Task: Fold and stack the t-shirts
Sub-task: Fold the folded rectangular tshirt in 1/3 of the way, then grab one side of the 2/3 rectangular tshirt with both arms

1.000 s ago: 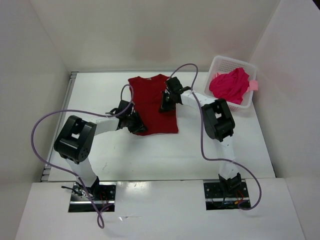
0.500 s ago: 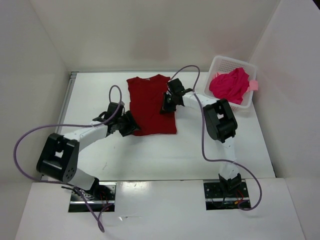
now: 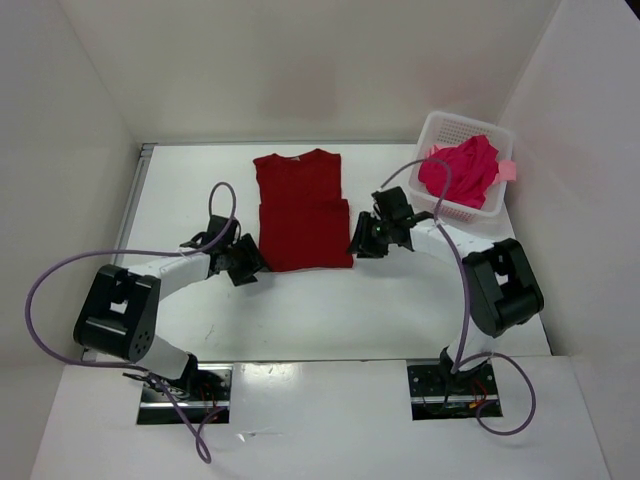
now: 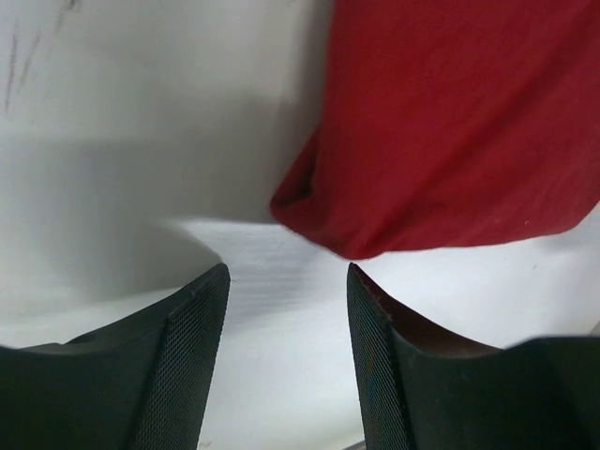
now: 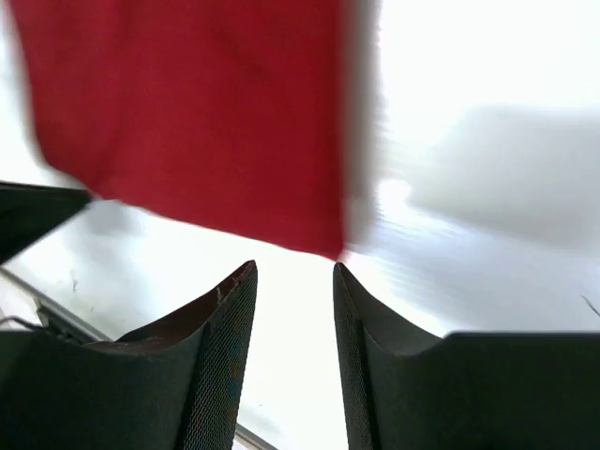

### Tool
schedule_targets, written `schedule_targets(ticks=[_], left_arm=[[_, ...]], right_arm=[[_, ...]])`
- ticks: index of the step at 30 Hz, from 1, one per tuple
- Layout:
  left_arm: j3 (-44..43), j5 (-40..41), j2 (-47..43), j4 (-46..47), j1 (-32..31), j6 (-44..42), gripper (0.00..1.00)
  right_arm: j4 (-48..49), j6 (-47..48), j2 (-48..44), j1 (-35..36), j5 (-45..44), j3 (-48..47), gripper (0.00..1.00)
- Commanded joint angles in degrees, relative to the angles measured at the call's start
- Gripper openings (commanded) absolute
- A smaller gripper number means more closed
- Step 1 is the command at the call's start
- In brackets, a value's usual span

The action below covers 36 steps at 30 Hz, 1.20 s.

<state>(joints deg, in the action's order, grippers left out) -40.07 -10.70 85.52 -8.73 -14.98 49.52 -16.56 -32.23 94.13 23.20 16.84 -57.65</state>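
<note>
A dark red t-shirt (image 3: 302, 208) lies flat on the white table, sleeves folded in, collar toward the back wall. My left gripper (image 3: 250, 262) sits just off its near left corner, open with nothing between the fingers; that corner of the dark red t-shirt (image 4: 450, 141) shows ahead of the left gripper (image 4: 288, 281). My right gripper (image 3: 360, 243) is just off the near right corner, also open and empty, with the dark red t-shirt (image 5: 187, 122) in front of the right gripper (image 5: 295, 272). A crimson-pink t-shirt (image 3: 460, 170) is bunched in the basket, with a salmon pink bit (image 3: 506, 170) beside it.
The white perforated basket (image 3: 455, 125) stands at the back right corner of the table. White walls close in the back, left and right sides. Purple cables loop over both arms.
Both grippers have let go of the dark red t-shirt and drawn back off its near corners, the right one moving from the shirt's upper right edge. The shirt now lies flat.
</note>
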Motion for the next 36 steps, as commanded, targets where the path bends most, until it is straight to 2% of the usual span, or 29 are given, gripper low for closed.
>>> schedule_targets(ticks=[1,6,11,15,21,26,30,36], left_arm=[[-0.5,-0.7,2.2,3.3,0.3,-0.8,0.61],[-1.7,-2.0,6.8,5.8,0.3,-0.8,0.59],[-2.9,-2.0,8.5,5.8,0.8,-0.8,0.44],[-2.4,0.1,6.5,5.3,0.8,-0.8,0.35],[-2.4,1.2,4.7,3.5,0.8,-1.4,0.33],[-1.8,3.0,2.6,2.8,0.8,-2.0,0.22],[-1.8,3.0,1.0,0.1,0.8,-4.4,0.09],[0.3,0.8,-6.2,-8.4,0.8,-6.2,0.05]], right_arm=[[3.3,-3.3,-1.8,-2.3,0.7,5.2,0.44],[6.6,-4.9,2.0,-2.8,2.9,6.4,0.47],[8.9,-6.2,6.1,-2.8,5.7,7.5,0.44],[13.0,-8.0,6.9,-2.8,6.9,9.4,0.44],[13.5,-8.6,8.7,-2.8,6.5,8.9,0.25],[13.5,-9.2,7.6,-2.8,4.8,9.4,0.03],[10.3,-9.2,4.2,-2.8,2.7,9.4,0.0],[5.0,-10.2,-4.9,0.3,0.9,14.3,0.0]])
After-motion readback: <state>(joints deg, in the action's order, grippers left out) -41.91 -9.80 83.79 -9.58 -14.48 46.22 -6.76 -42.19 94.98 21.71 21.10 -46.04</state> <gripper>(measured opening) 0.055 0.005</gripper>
